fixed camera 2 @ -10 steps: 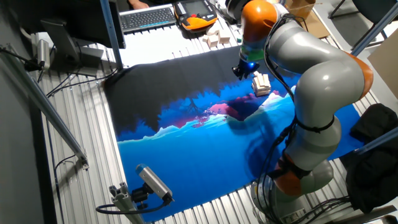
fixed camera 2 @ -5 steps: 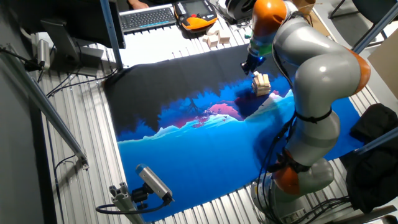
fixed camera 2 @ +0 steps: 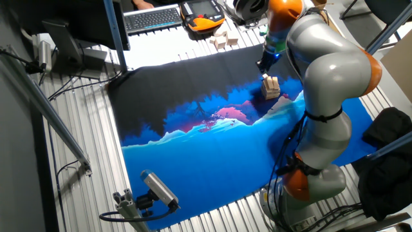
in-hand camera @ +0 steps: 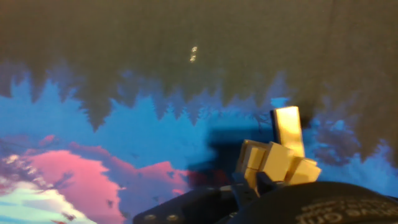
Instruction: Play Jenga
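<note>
The Jenga tower (fixed camera 2: 270, 87) is a small stack of pale wooden blocks on the blue and black mat (fixed camera 2: 212, 148), at its far right. In the hand view the tower (in-hand camera: 273, 160) sits low and right of centre, with one block (in-hand camera: 288, 127) lying lengthwise and sticking out at its far side. My gripper (fixed camera 2: 264, 64) hangs just above and behind the tower. Its dark fingertips (in-hand camera: 239, 182) show close together at the bottom edge, in front of the tower, holding nothing.
Several loose wooden blocks (fixed camera 2: 222, 40) lie beyond the mat's far edge, near a keyboard (fixed camera 2: 151, 18) and an orange pendant (fixed camera 2: 203, 14). A camera on a mount (fixed camera 2: 158, 187) stands at the front left. A black bag (fixed camera 2: 393, 135) lies at the right.
The hand has moved right and away from the camera, from the tower's left side to above and behind it. The tower stands as before.
</note>
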Available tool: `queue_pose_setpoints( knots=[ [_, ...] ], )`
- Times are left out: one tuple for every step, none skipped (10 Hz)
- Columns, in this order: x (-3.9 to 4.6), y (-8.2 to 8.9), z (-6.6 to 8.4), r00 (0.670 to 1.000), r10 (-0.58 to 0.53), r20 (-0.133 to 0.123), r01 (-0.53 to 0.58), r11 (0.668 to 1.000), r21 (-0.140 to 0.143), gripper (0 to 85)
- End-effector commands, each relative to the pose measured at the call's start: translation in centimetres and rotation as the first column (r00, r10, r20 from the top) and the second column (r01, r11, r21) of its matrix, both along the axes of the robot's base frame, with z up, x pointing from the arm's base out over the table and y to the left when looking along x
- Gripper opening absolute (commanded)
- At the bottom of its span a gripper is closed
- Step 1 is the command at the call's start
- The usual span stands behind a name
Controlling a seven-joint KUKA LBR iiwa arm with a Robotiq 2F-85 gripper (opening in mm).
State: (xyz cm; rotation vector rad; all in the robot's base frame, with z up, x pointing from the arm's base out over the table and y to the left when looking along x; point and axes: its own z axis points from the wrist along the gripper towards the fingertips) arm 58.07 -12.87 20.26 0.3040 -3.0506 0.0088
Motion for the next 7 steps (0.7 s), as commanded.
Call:
queue_pose_setpoints(
  knots=[
    [-0.02,-0.08,0.0,1.0,-0.022,-0.006,0.022,1.0,0.001,0.0],
    [-0.02,-0.08,0.0,0.999,-0.046,-0.023,0.046,0.999,-0.01,0.0],
    [-0.02,-0.08,0.0,0.997,-0.073,-0.031,0.072,0.997,-0.018,0.0],
    [-0.02,-0.08,0.0,0.995,-0.091,-0.033,0.09,0.996,-0.023,0.0],
    [-0.02,-0.08,0.0,0.995,-0.102,-0.025,0.101,0.995,-0.021,0.0],
    [-0.02,-0.08,0.0,0.995,-0.093,-0.021,0.092,0.995,-0.033,0.0],
    [-0.02,-0.08,0.0,0.996,-0.082,-0.023,0.081,0.995,-0.056,0.0]
  ],
)
